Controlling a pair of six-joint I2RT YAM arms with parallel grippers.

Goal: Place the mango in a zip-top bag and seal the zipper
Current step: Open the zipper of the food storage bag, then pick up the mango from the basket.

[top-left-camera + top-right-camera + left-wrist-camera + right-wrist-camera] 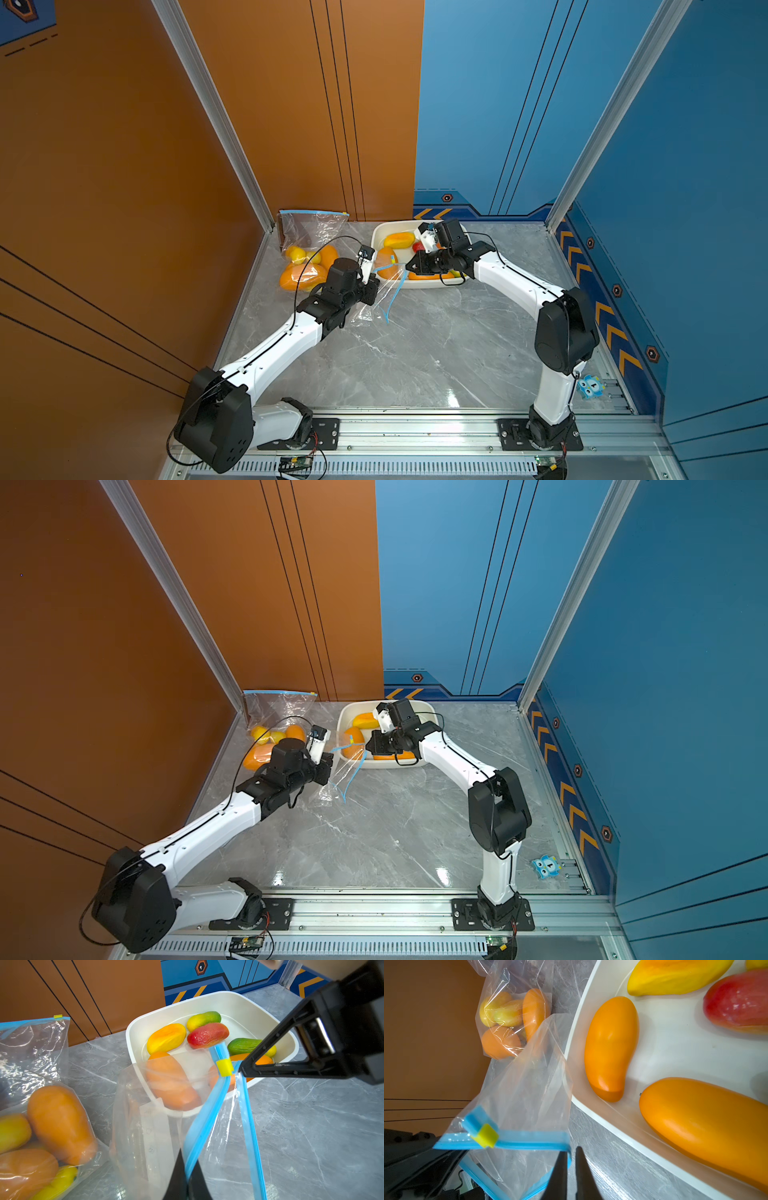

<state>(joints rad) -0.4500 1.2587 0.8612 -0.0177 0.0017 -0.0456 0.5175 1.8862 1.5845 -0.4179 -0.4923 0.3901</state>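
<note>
An empty clear zip-top bag (374, 297) (343, 773) with a blue zipper strip hangs open between both arms, in front of the white tub (379, 232). My left gripper (188, 1167) (376, 286) is shut on one blue strip. My right gripper (572, 1152) (409, 264) stands open by a narrow gap at the bag's corner, the strip bending round one fingertip. The yellow slider (224, 1067) (485, 1136) sits near that end. Several mangoes lie in the tub (675, 1047); the nearest orange mango (610, 1047) (170, 1082) is just behind the bag. No mango is in this bag.
A second zip-top bag (307, 257) (52, 1122) holding several orange and yellow mangoes leans on the orange wall at the back left. Red, green and yellow mangoes (207, 1034) fill the tub's far side. A small blue owl toy (590, 386) lies on the right rail.
</note>
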